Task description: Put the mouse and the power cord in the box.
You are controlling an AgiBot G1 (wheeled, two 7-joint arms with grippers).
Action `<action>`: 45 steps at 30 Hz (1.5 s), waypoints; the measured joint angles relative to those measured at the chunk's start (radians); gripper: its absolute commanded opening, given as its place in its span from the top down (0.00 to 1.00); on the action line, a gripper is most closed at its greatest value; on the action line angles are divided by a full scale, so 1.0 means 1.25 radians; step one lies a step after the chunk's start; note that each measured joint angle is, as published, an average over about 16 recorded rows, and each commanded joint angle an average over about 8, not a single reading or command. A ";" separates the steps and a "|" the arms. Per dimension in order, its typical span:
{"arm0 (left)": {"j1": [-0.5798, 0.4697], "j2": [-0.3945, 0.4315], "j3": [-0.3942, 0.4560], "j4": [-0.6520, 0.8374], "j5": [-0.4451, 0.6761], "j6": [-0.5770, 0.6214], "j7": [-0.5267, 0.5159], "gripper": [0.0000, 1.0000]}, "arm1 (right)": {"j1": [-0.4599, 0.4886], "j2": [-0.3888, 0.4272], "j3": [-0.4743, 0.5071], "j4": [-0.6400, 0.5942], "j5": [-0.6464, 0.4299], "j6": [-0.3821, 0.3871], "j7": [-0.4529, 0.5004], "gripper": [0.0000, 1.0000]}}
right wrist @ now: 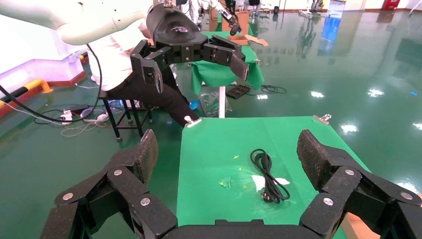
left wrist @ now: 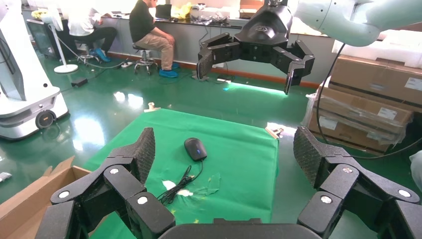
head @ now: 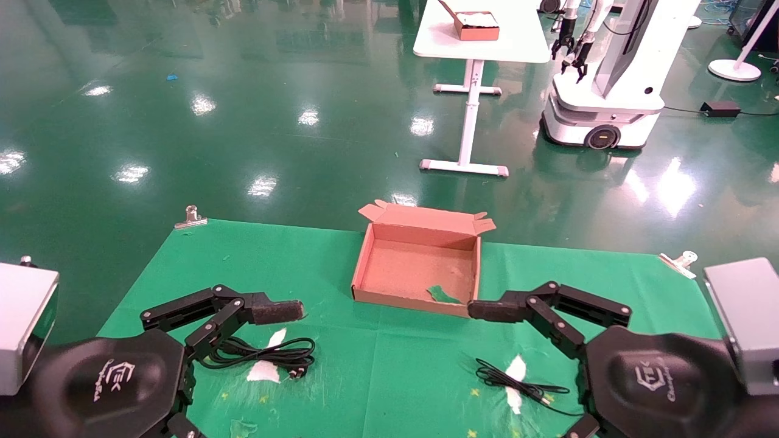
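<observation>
The open brown box (head: pixel 420 261) sits at the middle back of the green cloth, a green scrap on its floor. The looped power cord (head: pixel 268 354) lies at the front left, below my left gripper's upper finger (head: pixel 277 311); it also shows in the right wrist view (right wrist: pixel 268 174). The black mouse (left wrist: pixel 195 149) lies on the cloth at the right, its thin cable (head: pixel 517 383) bunched beside it; in the head view my right arm hides the mouse itself. My left gripper (left wrist: pixel 224 149) and right gripper (right wrist: pixel 229 149) both hover open and hold nothing.
Metal clips (head: pixel 191 217) (head: pixel 680 260) pin the cloth's back corners, and worn white patches (head: pixel 266 368) mark it. Past the table's edge is green floor, with a white table carrying a small brown box (head: pixel 478 25) and another robot (head: pixel 608 79) far behind.
</observation>
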 measured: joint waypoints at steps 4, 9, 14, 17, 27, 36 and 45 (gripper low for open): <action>0.000 0.000 0.000 0.000 0.000 0.000 0.000 0.00 | 0.000 0.000 0.000 0.000 0.000 0.000 0.000 0.00; 0.000 0.000 0.000 0.000 0.000 0.000 0.000 0.00 | 0.000 0.000 0.000 0.000 0.000 0.000 0.000 0.00; 0.000 0.000 0.000 0.000 0.000 0.000 0.000 0.00 | 0.000 0.000 0.000 0.000 0.000 0.000 0.000 0.00; 0.000 0.000 0.000 0.000 0.000 0.000 0.000 0.00 | 0.000 0.000 0.000 0.000 0.000 0.000 0.000 0.00; -0.003 0.001 0.003 0.001 0.007 0.002 0.002 0.00 | 0.000 0.000 0.000 -0.001 -0.001 0.000 -0.002 0.00; -0.052 0.020 0.045 0.028 0.095 0.025 0.026 0.00 | 0.006 0.003 -0.011 -0.047 -0.035 -0.022 -0.039 0.00; -0.192 0.086 0.172 0.170 0.329 0.055 0.126 0.00 | 0.088 0.000 -0.089 -0.176 -0.200 -0.054 -0.155 0.00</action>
